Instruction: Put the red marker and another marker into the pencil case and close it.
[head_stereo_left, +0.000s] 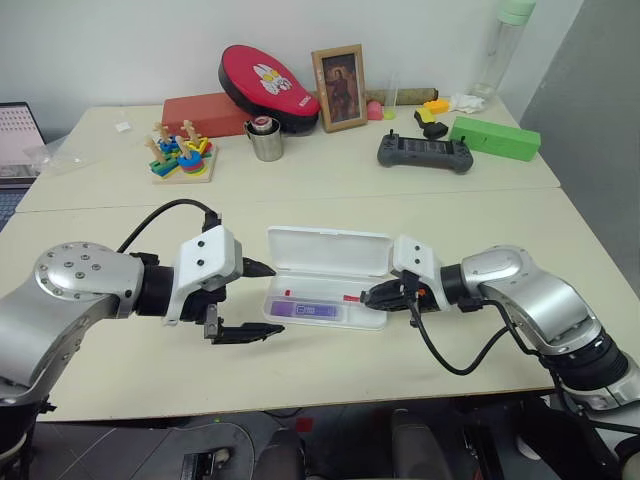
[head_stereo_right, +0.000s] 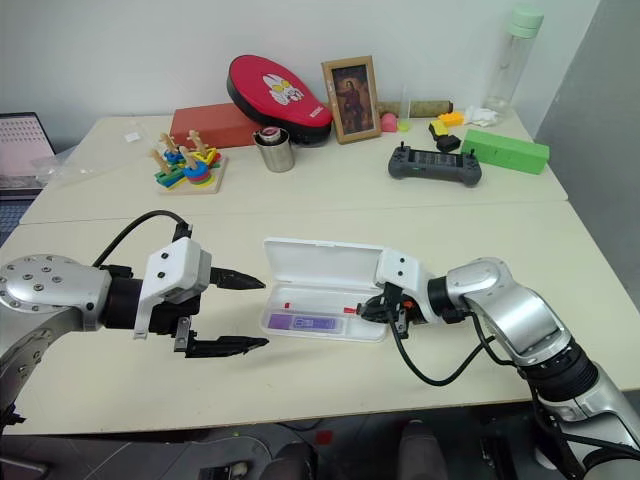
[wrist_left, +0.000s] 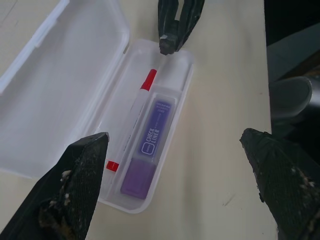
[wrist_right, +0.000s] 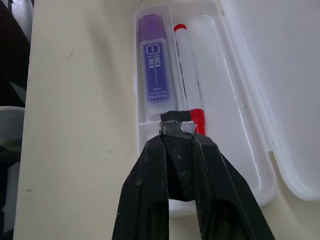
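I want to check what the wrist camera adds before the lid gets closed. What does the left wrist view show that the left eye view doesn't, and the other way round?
Left wrist view: the print on the purple highlighter lying beside the red marker in the tray.

Left eye view: both arms, the open left gripper, and the table's far clutter.

Both: the open pencil case holding both markers, with the shut right gripper at its end.

The silver-and-white left arm is reaching in from the left, its black two-fingered left gripper (head_stereo_left: 258, 300) pointing right and slightly down with jaws standing wide apart. The silver right arm is bending inward, its right gripper (head_stereo_left: 372, 295) pointing left, jaws pressed together.
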